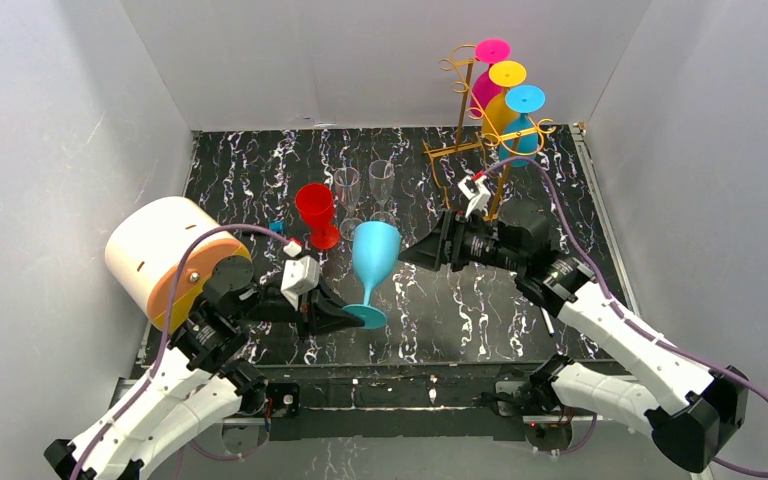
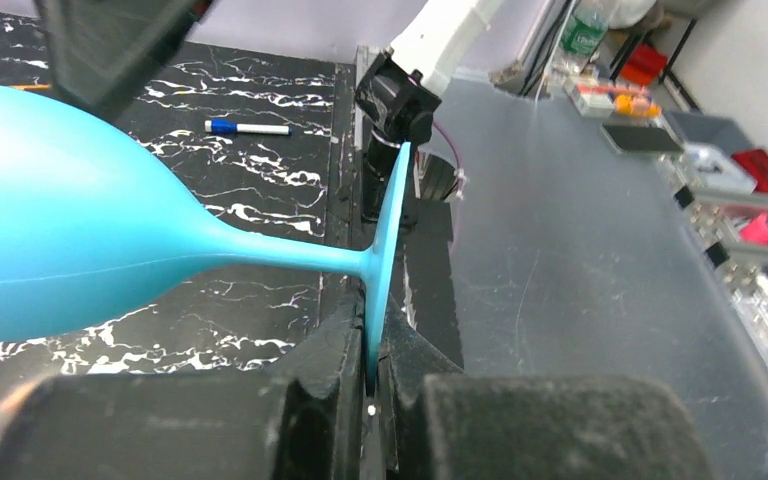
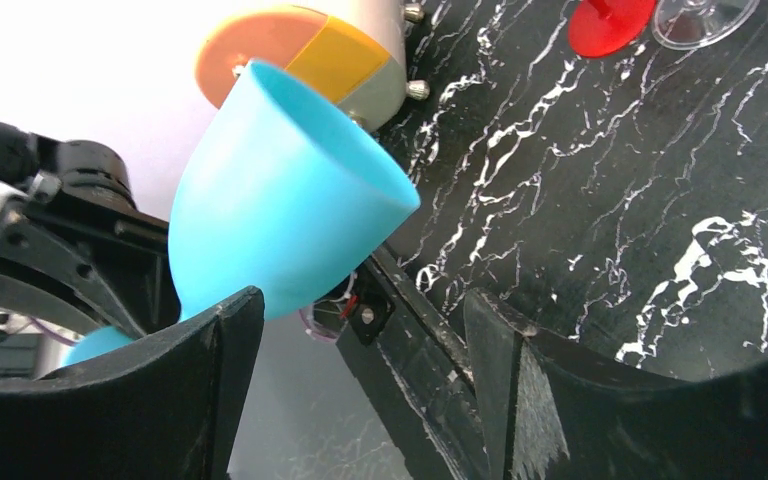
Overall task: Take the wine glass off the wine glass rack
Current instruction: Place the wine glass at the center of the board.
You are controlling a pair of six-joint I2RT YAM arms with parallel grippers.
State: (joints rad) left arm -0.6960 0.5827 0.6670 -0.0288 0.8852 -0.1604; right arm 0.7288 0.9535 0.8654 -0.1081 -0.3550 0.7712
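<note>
Some of the wine glass [image 2: 90, 230] foot unseen inside left pincer [image 2: 373, 340]; bowl cropped

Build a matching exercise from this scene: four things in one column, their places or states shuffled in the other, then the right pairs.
Things:
1. front blue wine glass
2. red glass
3. pink glass
4. right gripper

States:
A. hangs upside down on the wine glass rack
B. fingers apart, holding nothing
C. stands upright on the table
D. foot pinched between the fingers of the left gripper

Pairs: 1-D, 2-C, 3-A, 4-B
</note>
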